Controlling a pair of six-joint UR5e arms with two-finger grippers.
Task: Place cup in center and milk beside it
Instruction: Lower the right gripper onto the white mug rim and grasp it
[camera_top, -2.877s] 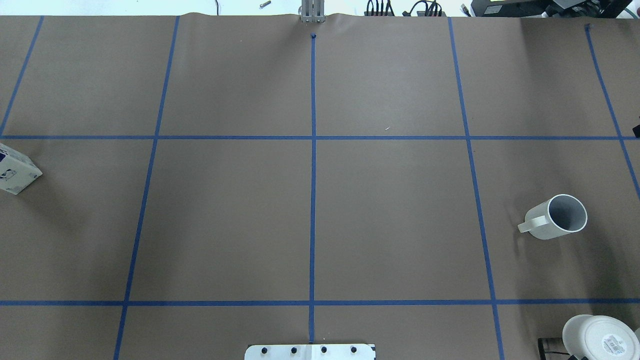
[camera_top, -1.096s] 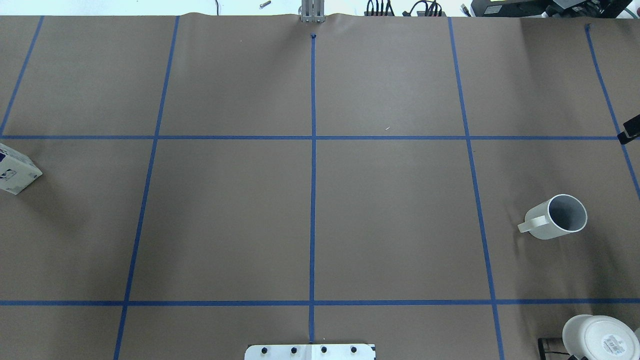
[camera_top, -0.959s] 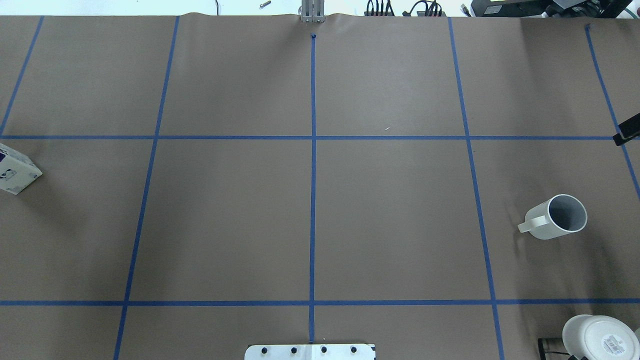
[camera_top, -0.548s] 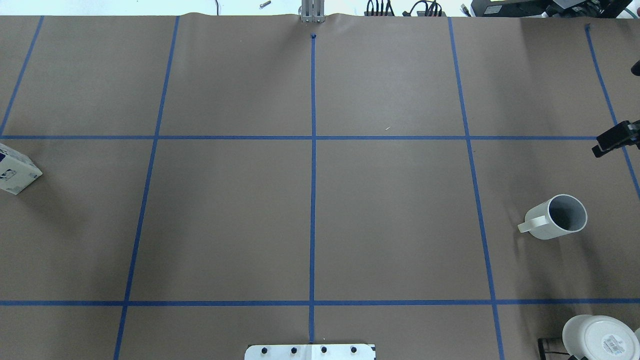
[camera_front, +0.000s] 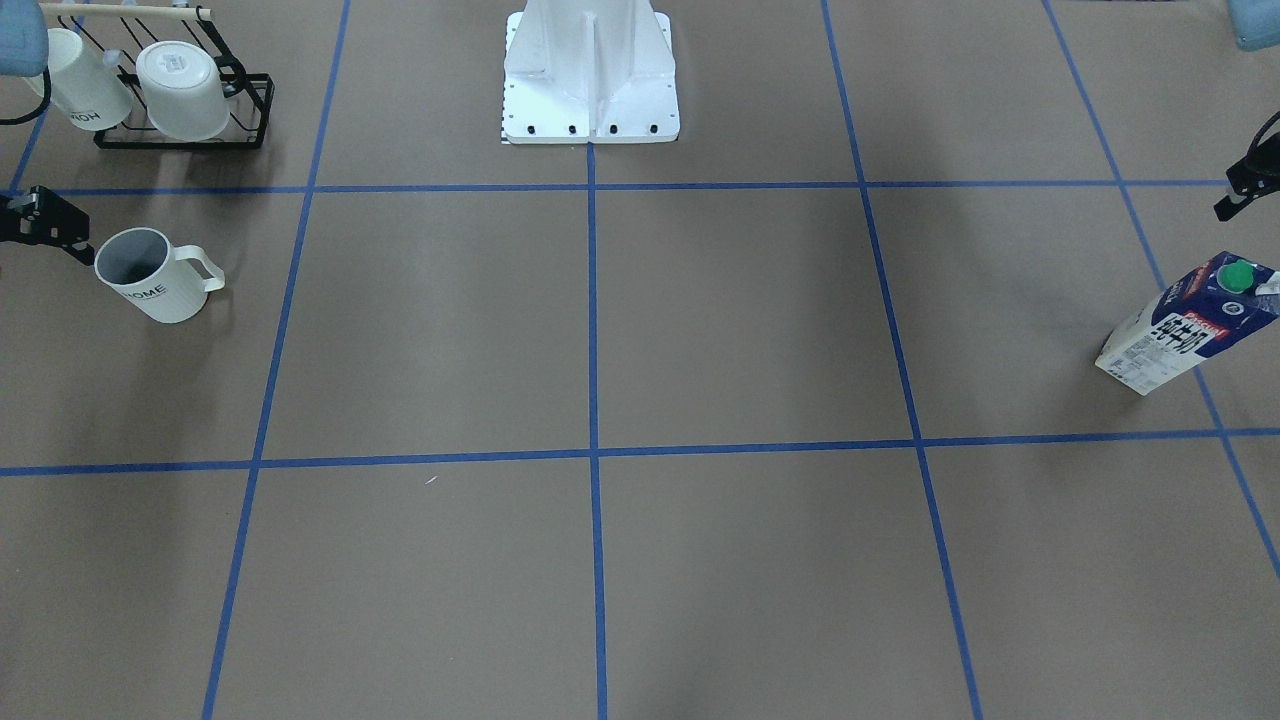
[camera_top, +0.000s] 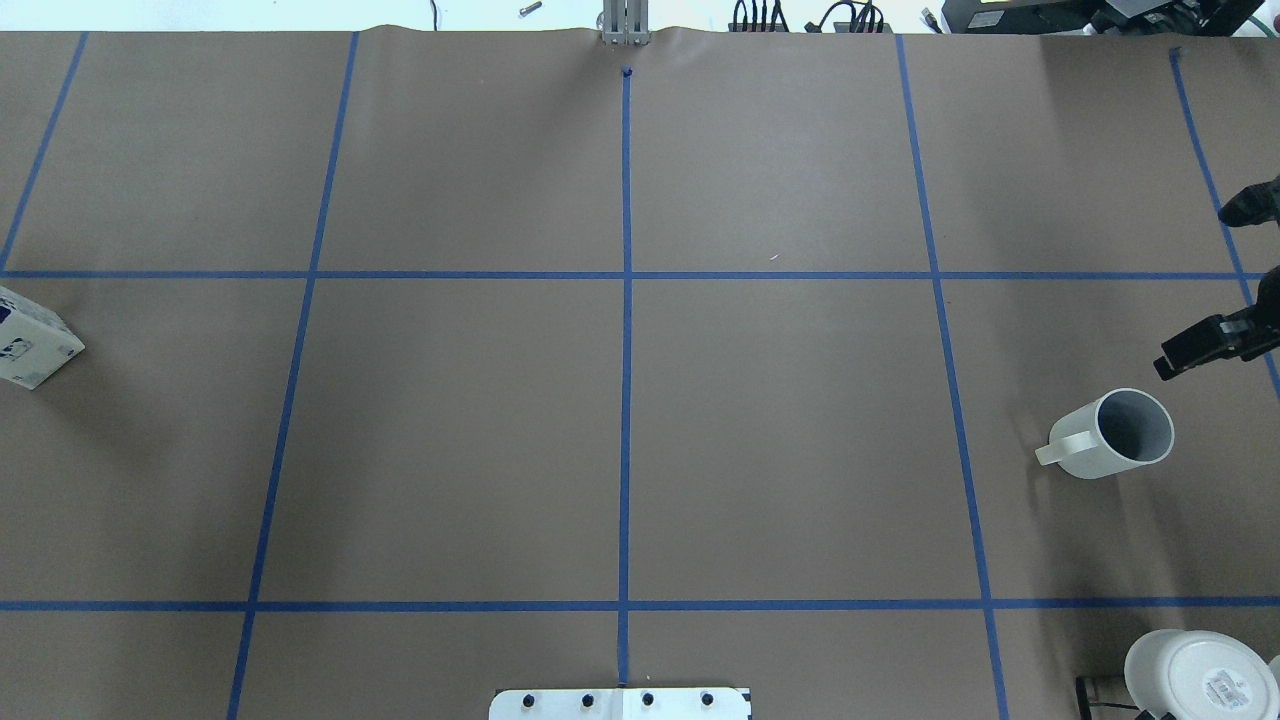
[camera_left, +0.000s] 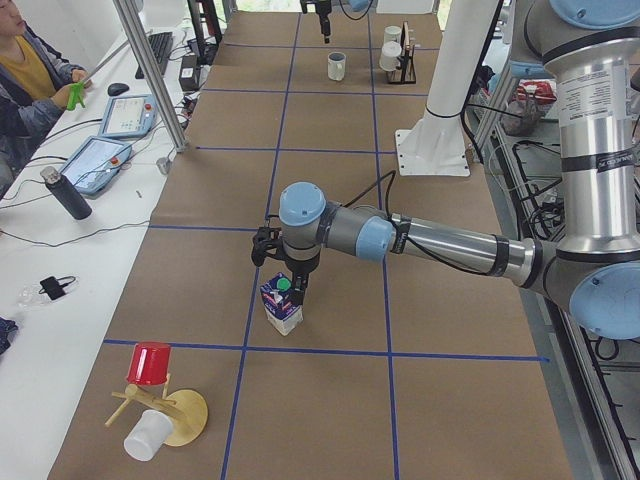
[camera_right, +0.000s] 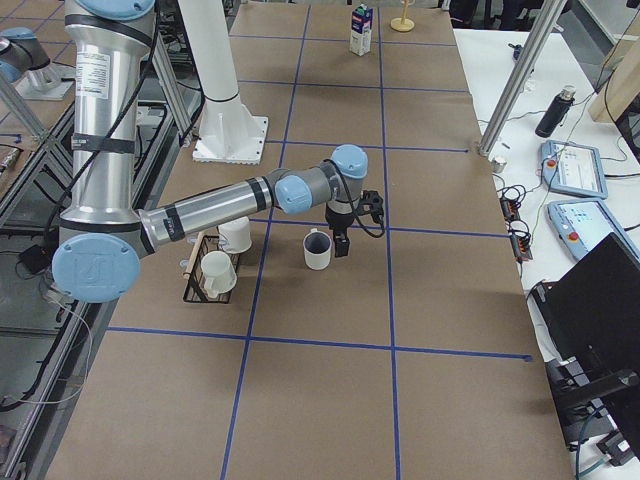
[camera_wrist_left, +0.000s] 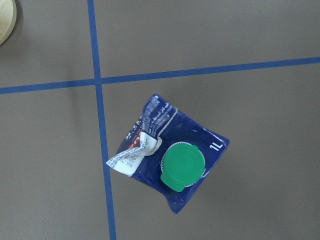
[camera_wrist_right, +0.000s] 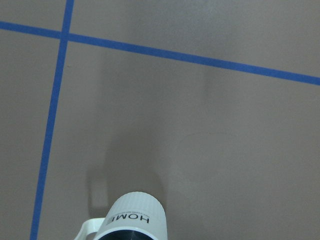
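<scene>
The cup (camera_top: 1110, 435), a white "HOME" mug with a grey inside, stands upright at the right of the overhead view and also shows in the front view (camera_front: 155, 278). My right gripper (camera_top: 1197, 290) is open and hovers just beyond the cup, one finger (camera_front: 45, 220) near its rim. The milk (camera_front: 1190, 320), a blue and white carton with a green cap (camera_wrist_left: 182, 165), stands at the far left (camera_top: 35, 345). My left gripper (camera_left: 281, 270) is open above it, empty. The center (camera_top: 627, 275) tape crossing is bare.
A black rack (camera_front: 170, 95) with two white mugs stands near the robot's base (camera_front: 590, 80), close to the cup. A wooden stand with a red and a white cup (camera_left: 155, 405) sits past the milk. An operator's table with tablets (camera_left: 100, 140) runs along the far side.
My right gripper has come in from the right edge and moved toward the cup. The cup and the milk have not moved.
</scene>
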